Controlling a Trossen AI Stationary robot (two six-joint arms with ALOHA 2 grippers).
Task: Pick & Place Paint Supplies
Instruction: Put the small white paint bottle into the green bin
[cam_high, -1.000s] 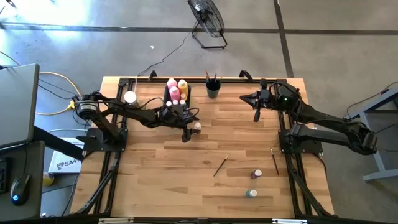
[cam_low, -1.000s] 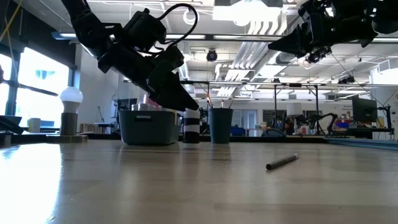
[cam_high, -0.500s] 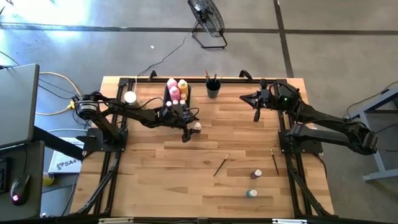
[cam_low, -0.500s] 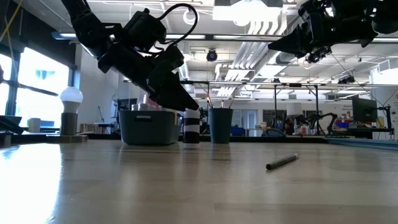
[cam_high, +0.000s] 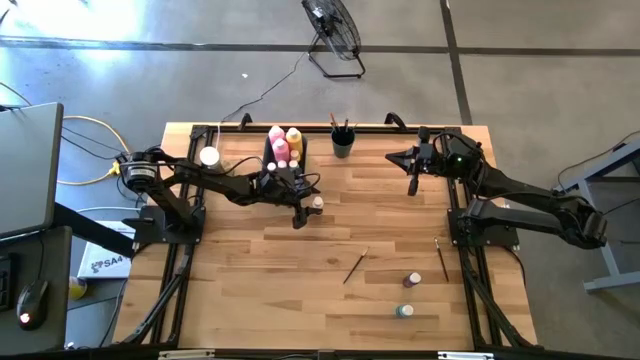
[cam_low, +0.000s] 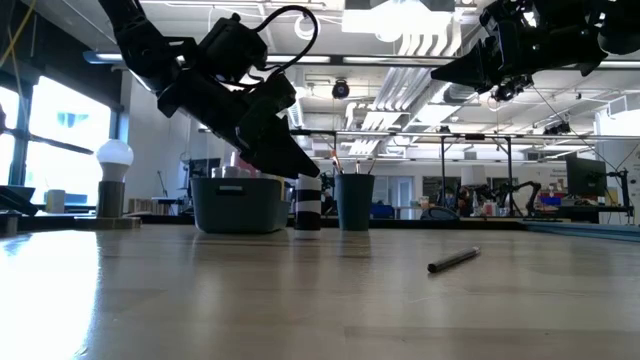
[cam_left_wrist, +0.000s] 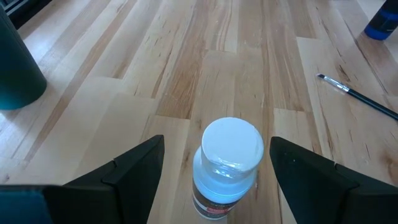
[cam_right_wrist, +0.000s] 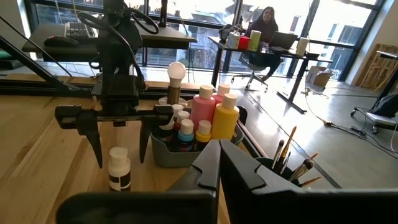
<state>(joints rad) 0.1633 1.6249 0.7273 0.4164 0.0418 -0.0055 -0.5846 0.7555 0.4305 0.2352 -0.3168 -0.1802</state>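
Left gripper is low over the tabletop, just in front of the grey bin. Jaws stand wide apart, one finger on each side of a small white-capped paint bottle that stands upright on the wood. The left wrist view shows a gap between each finger and the bottle, so nothing is clamped. In the low view the bottle stands just beside the bin, between it and the dark brush cup.

The bin holds the tall pink squeeze bottle, the yellow squeeze bottle and several small paint bottles. The brush cup is near the bin, on its right along the same far edge, with brushes standing in it.

Well away from the bin, toward the near right of the tabletop: one paintbrush lies loose on the wood, a second paintbrush lies by the right arm's base, and two more small bottles stand past them.

Right gripper hangs raised, well apart from the bin on the far right side; jaws together, holding nothing.

White knob on its tan base sits just left of the bin. A person sits at a desk in the room behind.
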